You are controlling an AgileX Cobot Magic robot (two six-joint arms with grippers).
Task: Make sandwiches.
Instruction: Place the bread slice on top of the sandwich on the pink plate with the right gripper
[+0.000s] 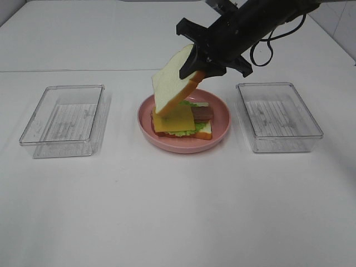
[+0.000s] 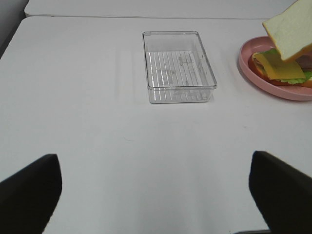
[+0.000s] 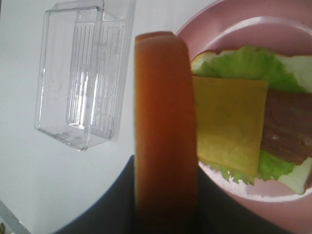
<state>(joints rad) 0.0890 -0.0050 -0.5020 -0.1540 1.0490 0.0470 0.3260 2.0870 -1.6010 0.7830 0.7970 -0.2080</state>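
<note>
We find the right gripper (image 1: 196, 71) clenched on the top bread slice (image 1: 173, 79), tilted above the stack (image 1: 183, 119) mid-tabletop (capping step); next, level and lower it. Left jaws released.

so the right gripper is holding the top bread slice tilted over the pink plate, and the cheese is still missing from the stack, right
Not quite: the cheese slice is already on the stack, lying over the lettuce beside the bacon, as the right wrist view shows. The rest holds: the right gripper holds the top bread slice tilted over the pink plate.
</note>
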